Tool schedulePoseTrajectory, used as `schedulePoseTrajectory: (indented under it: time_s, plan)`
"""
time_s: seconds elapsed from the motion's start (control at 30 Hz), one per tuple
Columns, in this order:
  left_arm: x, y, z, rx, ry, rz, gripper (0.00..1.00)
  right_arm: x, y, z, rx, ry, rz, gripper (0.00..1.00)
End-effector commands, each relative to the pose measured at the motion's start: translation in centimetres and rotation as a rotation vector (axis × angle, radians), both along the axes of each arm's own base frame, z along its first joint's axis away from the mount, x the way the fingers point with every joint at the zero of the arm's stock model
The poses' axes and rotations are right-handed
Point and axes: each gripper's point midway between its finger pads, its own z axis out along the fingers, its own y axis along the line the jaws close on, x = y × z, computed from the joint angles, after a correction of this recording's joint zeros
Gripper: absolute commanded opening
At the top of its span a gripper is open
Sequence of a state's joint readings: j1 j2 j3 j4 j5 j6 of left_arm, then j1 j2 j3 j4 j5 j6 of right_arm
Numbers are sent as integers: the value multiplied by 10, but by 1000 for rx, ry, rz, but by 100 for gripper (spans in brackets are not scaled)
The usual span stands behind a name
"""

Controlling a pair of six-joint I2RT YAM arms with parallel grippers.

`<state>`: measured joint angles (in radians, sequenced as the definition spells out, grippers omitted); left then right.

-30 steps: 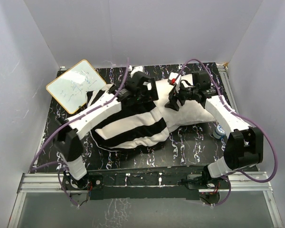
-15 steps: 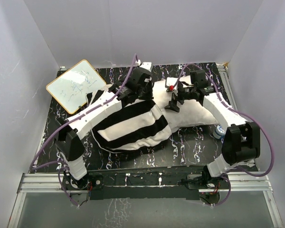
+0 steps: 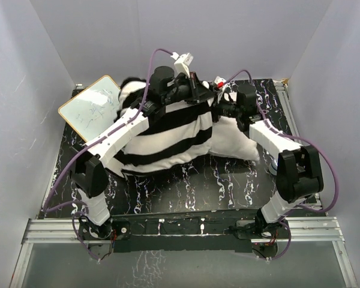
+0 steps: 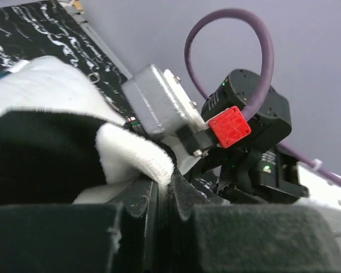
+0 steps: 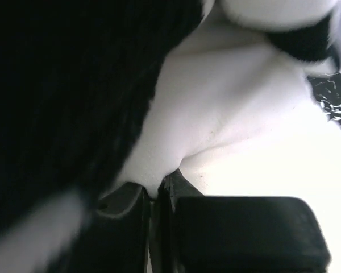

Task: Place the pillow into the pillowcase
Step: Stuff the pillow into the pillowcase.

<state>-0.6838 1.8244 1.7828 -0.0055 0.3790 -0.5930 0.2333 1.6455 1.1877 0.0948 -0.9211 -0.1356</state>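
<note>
The black-and-white striped pillowcase (image 3: pixel 168 135) is bunched over the left part of the white pillow (image 3: pixel 243 141), whose right end sticks out bare. Its upper edge is held up near the back wall. My left gripper (image 3: pixel 195 96) is shut on the pillowcase's white hem (image 4: pixel 136 156), pinched between the jaws of the left gripper (image 4: pixel 166 187). Just to its right, my right gripper (image 3: pixel 219 110) is shut too. In the right wrist view the right gripper (image 5: pixel 156 190) pinches a white fold beside a black stripe of the pillowcase (image 5: pixel 74 85). The bright pillow (image 5: pixel 284 165) lies behind it.
A small whiteboard (image 3: pixel 93 107) leans at the back left of the black marbled table (image 3: pixel 186 186). White walls close in the back and both sides. The right wrist's grey camera housing (image 4: pixel 159 105) sits very close to my left fingers.
Both grippers have shut on the pillowcase's edge and risen toward the back wall. The striped cloth is lifted and drawn further right over the pillow.
</note>
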Motion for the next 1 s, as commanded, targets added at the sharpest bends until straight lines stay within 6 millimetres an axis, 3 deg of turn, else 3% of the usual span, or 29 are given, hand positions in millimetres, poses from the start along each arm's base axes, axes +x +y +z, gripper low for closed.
schedulePoseTrajectory:
  time_s: [0.0, 0.1, 0.17, 0.23, 0.37, 0.5, 0.6, 0.67, 0.77, 0.83, 0.9, 0.97]
  plan:
    - [-39, 13, 67, -288, -123, -164, 0, -52, 41, 30, 170, -26, 151, 8]
    - [-44, 34, -5, -274, 24, -139, 0, -84, 38, -35, 118, 77, 234, 10]
    - [-53, 46, -50, -243, 111, -124, 0, -96, 32, -59, 54, 84, 278, 23]
    - [-62, 59, -93, -187, 179, -98, 0, -101, 25, -67, -35, 34, 329, 37]
    - [-71, 79, -130, -88, 197, -48, 0, -99, 6, -62, -220, -105, 383, 57]
    - [-82, 88, -133, -38, 167, -62, 0, -82, -27, -18, -255, -232, 344, 73]
    - [-88, 90, -126, -11, 129, -90, 1, -58, -38, 15, -280, -314, 282, 86]
    - [-91, 93, -121, 37, 112, -108, 12, -39, -40, 28, -300, -345, 239, 93]
    - [-88, 101, -99, 111, 34, -102, 45, -10, -37, 33, -302, -355, 207, 96]
    - [-79, 111, -94, 179, 9, -41, 64, 5, -32, 26, -287, -331, 210, 96]
    - [-61, 124, -73, 220, -19, 49, 74, 19, -25, 20, -260, -310, 231, 96]
    - [-41, 140, -58, 242, 7, 124, 76, 28, -17, 3, -265, -278, 254, 96]
